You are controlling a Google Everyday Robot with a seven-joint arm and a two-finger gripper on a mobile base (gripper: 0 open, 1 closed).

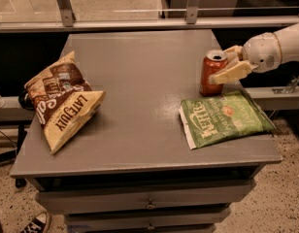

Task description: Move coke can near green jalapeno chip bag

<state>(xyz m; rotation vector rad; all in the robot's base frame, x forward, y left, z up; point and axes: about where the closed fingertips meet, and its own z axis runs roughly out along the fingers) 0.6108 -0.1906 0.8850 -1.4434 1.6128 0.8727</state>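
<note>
The coke can (211,75), red with a silver top, stands upright on the grey table (140,72) at its right side. It is just behind the far edge of the green jalapeno chip bag (224,119), which lies flat near the front right corner with white "Kettle" lettering. My gripper (228,62) reaches in from the right on a white arm. Its cream fingers (232,72) are opening around the upper right side of the can.
A brown-and-cream "Late July" chip bag (62,103) lies on the left part of the table. A metal rail (140,23) runs behind the table's back edge. Drawers (149,203) are under the tabletop. The table's right edge is close to the green bag.
</note>
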